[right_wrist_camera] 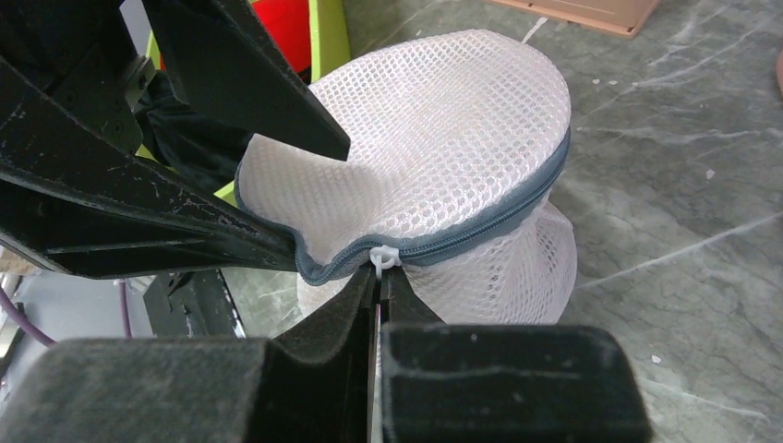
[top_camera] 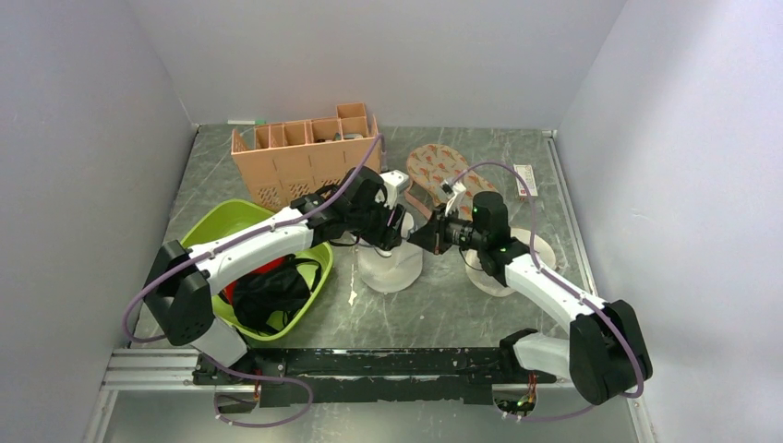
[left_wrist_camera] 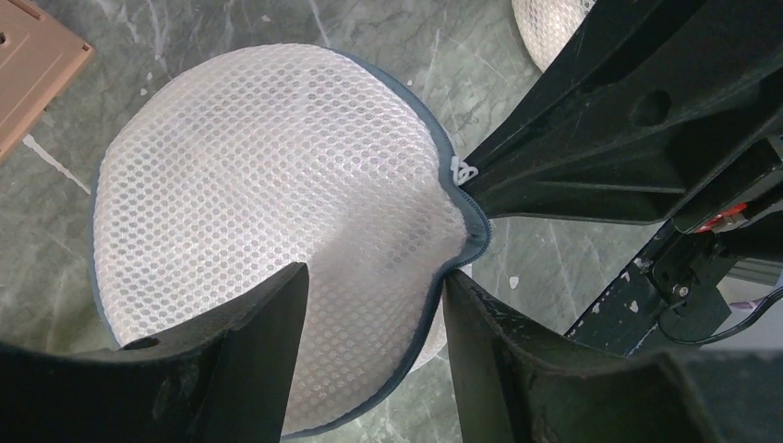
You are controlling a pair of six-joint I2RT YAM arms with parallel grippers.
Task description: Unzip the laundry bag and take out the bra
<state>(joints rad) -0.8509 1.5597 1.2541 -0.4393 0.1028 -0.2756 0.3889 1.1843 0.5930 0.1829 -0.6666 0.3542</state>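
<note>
The laundry bag (top_camera: 389, 269) is a white mesh drum with a grey zip round its rim, standing mid-table; it also shows in the left wrist view (left_wrist_camera: 258, 185) and the right wrist view (right_wrist_camera: 434, 120). My left gripper (top_camera: 398, 231) (left_wrist_camera: 376, 275) is part open at the bag's top edge, one finger over the mesh top and one at the rim. My right gripper (top_camera: 427, 236) (right_wrist_camera: 379, 277) is shut on the white zip pull (right_wrist_camera: 381, 257) (left_wrist_camera: 462, 169) at the rim, which is drawn out to a point. The zip looks closed to the right of the pull. The bra is hidden.
A green basin (top_camera: 214, 231) holding red and black garments (top_camera: 268, 295) sits at the left. An orange slotted basket (top_camera: 305, 157) stands at the back. A patterned flat item (top_camera: 439, 166) lies behind the grippers. Another pale round mesh bag (top_camera: 545, 251) lies under my right arm.
</note>
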